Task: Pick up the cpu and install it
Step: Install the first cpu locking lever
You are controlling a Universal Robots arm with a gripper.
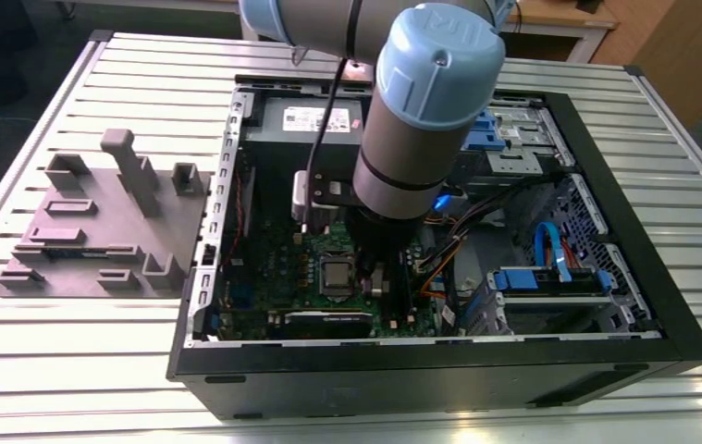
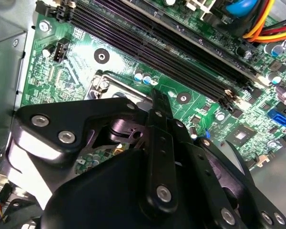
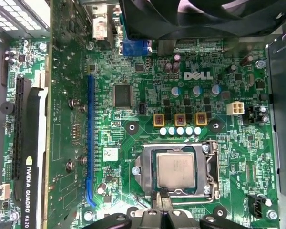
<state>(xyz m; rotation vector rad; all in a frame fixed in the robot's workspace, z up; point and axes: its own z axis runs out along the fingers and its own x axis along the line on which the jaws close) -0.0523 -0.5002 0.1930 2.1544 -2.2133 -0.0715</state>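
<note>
My black gripper (image 3: pixel 163 210) hangs at lower centre, fingers closed together, holding nothing. The small silver square cpu (image 3: pixel 177 172) sits inside the dark socket frame (image 3: pixel 145 168). Cpu already placed; next needs careful clearance.

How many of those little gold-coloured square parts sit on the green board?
3, in a row on the green board in the first wrist view, above the cpu. Others may be hidden.
</note>
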